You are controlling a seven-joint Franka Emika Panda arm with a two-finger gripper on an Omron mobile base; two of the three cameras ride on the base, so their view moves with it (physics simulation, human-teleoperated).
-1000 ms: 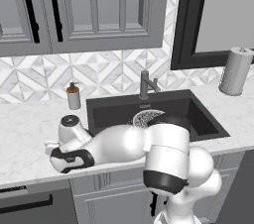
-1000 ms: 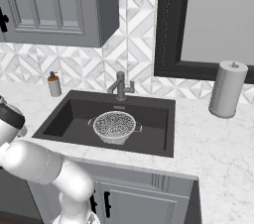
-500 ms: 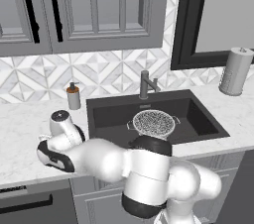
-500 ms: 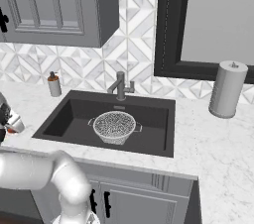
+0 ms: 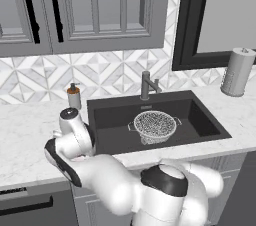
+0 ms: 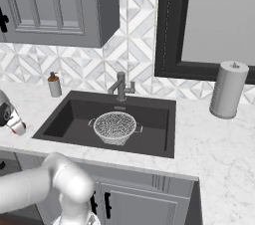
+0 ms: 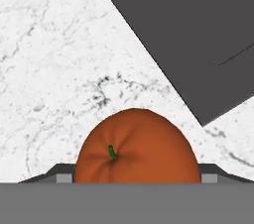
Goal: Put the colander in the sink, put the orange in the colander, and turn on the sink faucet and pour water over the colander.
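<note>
One orange [image 7: 136,147] fills the gap between the two finger tips of the gripper [image 7: 135,178] in the hand view, held above white marble counter [image 7: 59,69]. The tips press its sides. The fruit's lower part is cut off. From the base views, the soap dispenser [image 5: 74,95] stands left of the dark sink [image 5: 200,120], the colander [image 5: 155,126] sits in the basin below the faucet [image 5: 148,84], and a paper towel roll [image 5: 237,71] stands far right.
</note>
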